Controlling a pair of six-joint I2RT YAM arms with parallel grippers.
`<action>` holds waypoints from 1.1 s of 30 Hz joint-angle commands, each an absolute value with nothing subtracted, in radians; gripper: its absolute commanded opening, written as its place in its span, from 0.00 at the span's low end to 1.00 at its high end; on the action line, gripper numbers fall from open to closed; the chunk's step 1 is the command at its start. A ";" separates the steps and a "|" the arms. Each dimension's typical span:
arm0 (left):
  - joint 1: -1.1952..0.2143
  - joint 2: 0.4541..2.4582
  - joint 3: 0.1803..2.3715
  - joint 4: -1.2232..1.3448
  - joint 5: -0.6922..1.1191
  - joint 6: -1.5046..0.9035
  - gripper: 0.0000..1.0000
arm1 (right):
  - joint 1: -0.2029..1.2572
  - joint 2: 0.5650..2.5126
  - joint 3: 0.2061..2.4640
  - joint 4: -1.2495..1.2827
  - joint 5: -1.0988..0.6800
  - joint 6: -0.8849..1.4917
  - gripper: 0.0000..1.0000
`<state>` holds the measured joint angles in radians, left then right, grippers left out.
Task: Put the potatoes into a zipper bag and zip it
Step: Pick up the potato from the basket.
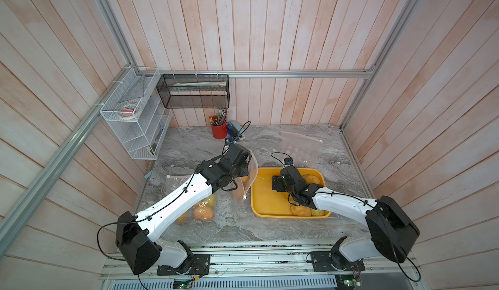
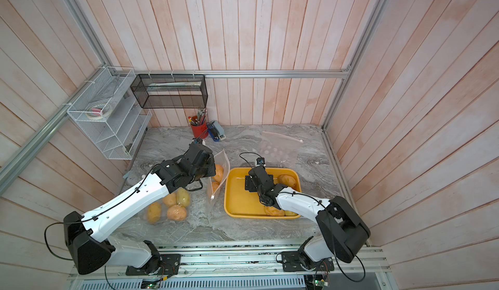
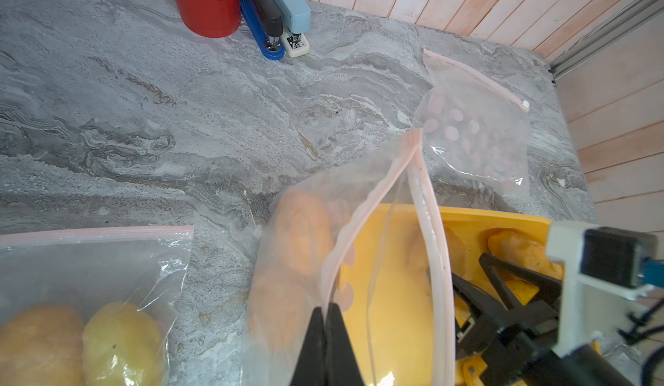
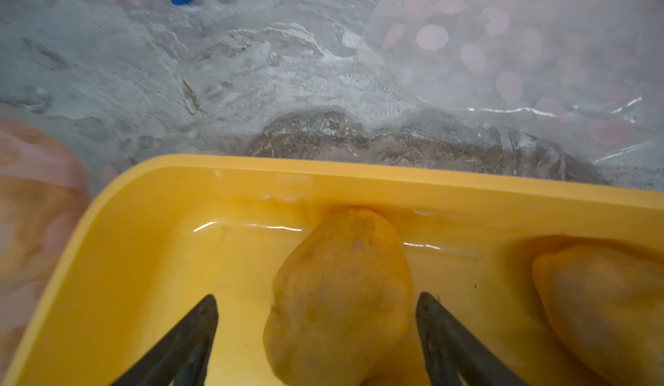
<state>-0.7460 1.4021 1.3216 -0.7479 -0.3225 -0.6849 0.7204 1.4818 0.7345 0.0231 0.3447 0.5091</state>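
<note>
Right gripper gapes astride a potato, left gripper pinches the bag rim; your hard drop may yank it free.

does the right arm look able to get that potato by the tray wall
Probably yes: the right gripper is open, straddling the potato, with nothing between; the wall of the yellow tray is right behind it.

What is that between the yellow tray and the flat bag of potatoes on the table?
An open zipper bag, held up by the left gripper, with potatoes inside; both top views show it.
</note>
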 commanded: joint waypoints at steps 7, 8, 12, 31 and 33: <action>-0.739 1.385 1.301 -0.744 -0.331 -0.693 0.00 | 0.707 1.546 0.761 0.014 0.340 0.532 0.83; -0.739 1.387 1.302 -0.743 -0.330 -0.693 0.00 | 0.708 1.549 0.765 0.012 0.335 0.531 0.82; -0.739 1.396 1.299 -0.738 -0.324 -0.692 0.00 | 0.706 1.561 0.769 0.024 0.310 0.523 0.79; -0.739 1.405 1.301 -0.735 -0.315 -0.689 0.00 | 0.699 1.440 0.745 0.065 0.174 0.524 0.50; -0.738 1.407 1.302 -0.734 -0.315 -0.689 0.00 | 0.699 1.410 0.734 0.068 0.164 0.529 0.47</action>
<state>-0.7441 1.4025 1.3159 -0.7437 -0.3183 -0.6849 0.6979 1.4532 0.7528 0.0521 0.2012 0.5209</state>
